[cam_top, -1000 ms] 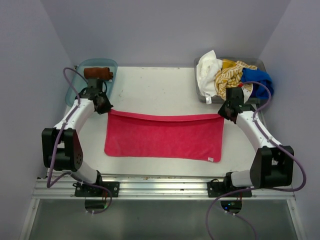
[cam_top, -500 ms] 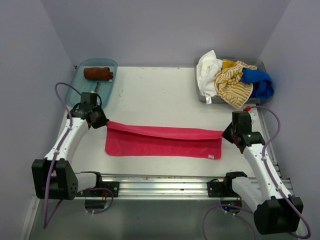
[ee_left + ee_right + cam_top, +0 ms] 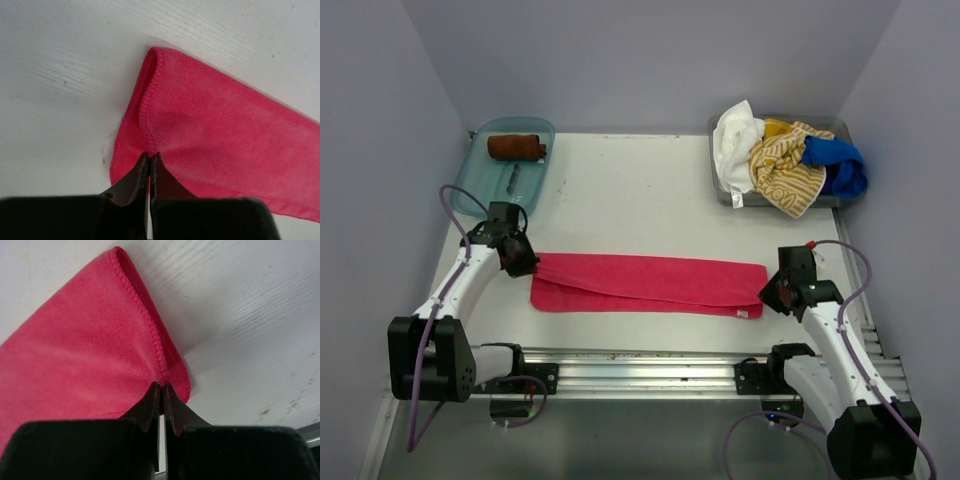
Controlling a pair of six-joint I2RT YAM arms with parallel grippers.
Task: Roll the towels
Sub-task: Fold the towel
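Top external view: the hot pink towel (image 3: 650,283) lies as a long folded strip across the lower middle of the frame, on the white surface (image 3: 630,190), with its upper layer doubled over the lower one. The left jaws at the strip's left end and the right jaws at its right end are each clenched on the cloth.

Left wrist view: the two dark fingers (image 3: 131,182) meet at the lower centre of the frame and pinch the stitched hem where the fold turns. The cloth (image 3: 225,140) runs away toward the right of the frame.

Right wrist view: the fingers (image 3: 143,412) likewise pinch the hem at lower centre. The cloth (image 3: 75,355) spreads to the left, and a thin lower layer shows beneath its edge.

Upper left of the top external view: a rolled rust-brown towel (image 3: 515,147) lies in the far end of a translucent teal tray (image 3: 472,185).

Upper right: a grey bin (image 3: 719,178) holds a loose heap made up of a white towel (image 3: 735,135), a yellow-and-white striped towel (image 3: 782,165) and a blue towel (image 3: 835,160). The striped one hangs over the bin's near rim
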